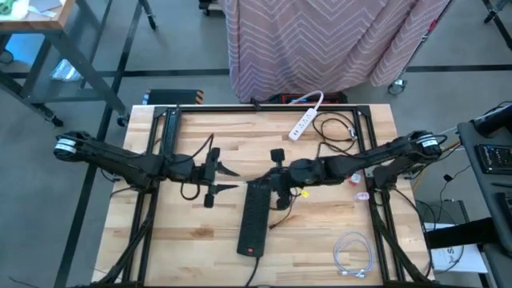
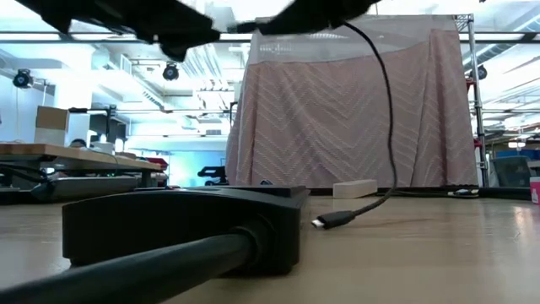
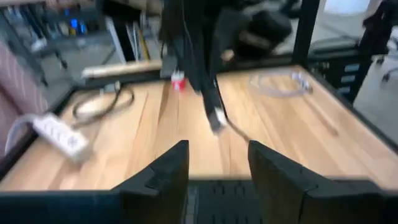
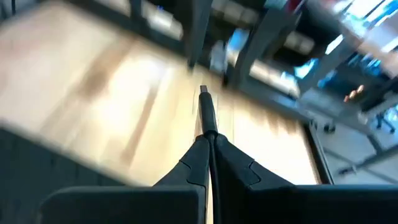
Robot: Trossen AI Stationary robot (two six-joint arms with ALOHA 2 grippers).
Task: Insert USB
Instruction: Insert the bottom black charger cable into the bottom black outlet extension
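A black power strip (image 1: 254, 218) lies flat in the middle of the table, running from far to near; the low view shows its end (image 2: 181, 228) with its thick cord coming toward the camera. My right gripper (image 1: 277, 179) hovers over the strip's far end, shut on a thin black USB cable (image 2: 390, 127). The cable hangs down, and one plug (image 2: 334, 221) lies on the table. My left gripper (image 1: 227, 178) is open, just left of the strip's far end, and touches nothing; its fingers (image 3: 163, 177) point at the right gripper. My right gripper (image 4: 207, 142) pinches the USB cable just behind a plug (image 4: 205, 107) between its two fingertips. The plug sticks out forward beyond the fingertips, in line with them, clear of the table. The rest of the cable runs back between the fingers.
A white power strip (image 1: 304, 120) and a coiled black cable (image 1: 336, 128) lie at the far edge. A white cable coil (image 1: 353, 256) sits near the right front corner, and a small pink object (image 1: 362, 194) is right of the gripper. A draped cloth (image 1: 320, 40) hangs beyond the table.
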